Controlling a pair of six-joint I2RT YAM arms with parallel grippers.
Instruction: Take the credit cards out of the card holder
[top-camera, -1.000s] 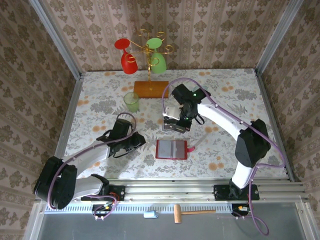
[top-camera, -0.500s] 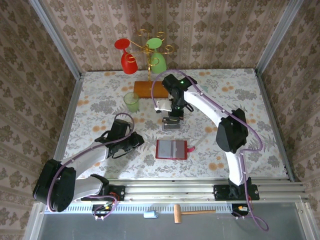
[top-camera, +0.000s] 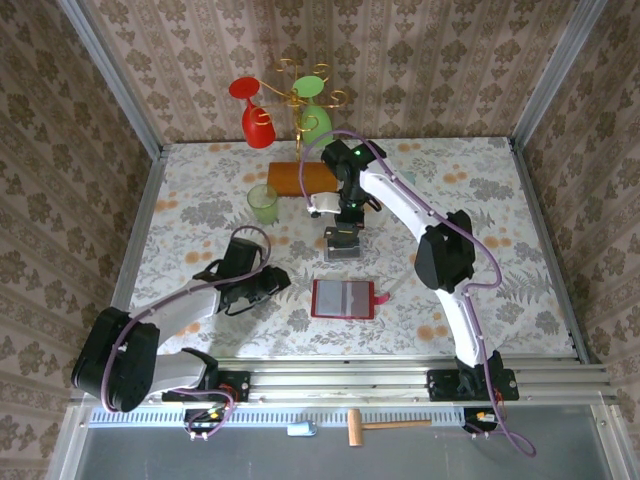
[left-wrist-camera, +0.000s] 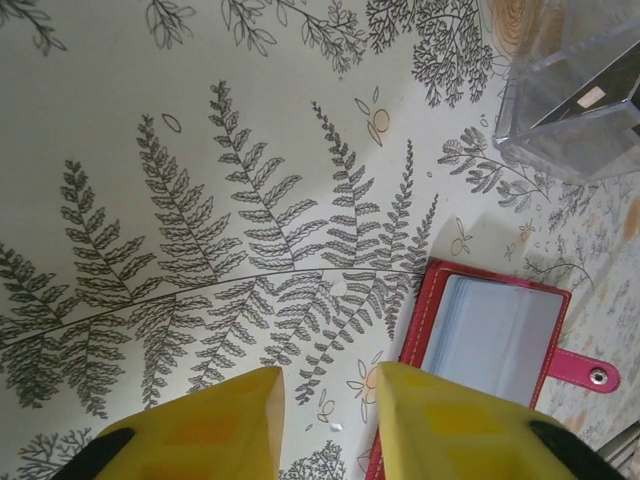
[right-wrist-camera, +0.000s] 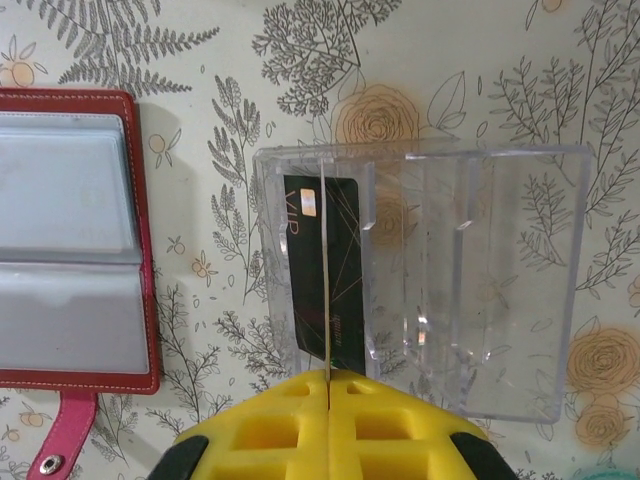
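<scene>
Your right claw (right-wrist-camera: 328, 385) is pinched on what looks like a thin card (right-wrist-camera: 327, 260), edge-on over the clear box (right-wrist-camera: 520, 300); your left claw (left-wrist-camera: 328, 400) is narrowly parted and empty. The red card holder (right-wrist-camera: 147, 250) lies open at the right-wrist frame's left. Cards likely handle light, stiff and slick, so pinch an exposed edge.

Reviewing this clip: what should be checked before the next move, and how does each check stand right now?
1. Right claw shut on a thin card, seen edge-on: ok.
2. Held card lined up with a free slot of the clear box, not the one with the dark card: cannot tell.
3. Card holder lying open and flat: ok.
4. More cards left in its grey pockets: cannot tell.
5. Left claw open, nothing between its fingers: ok.
</scene>
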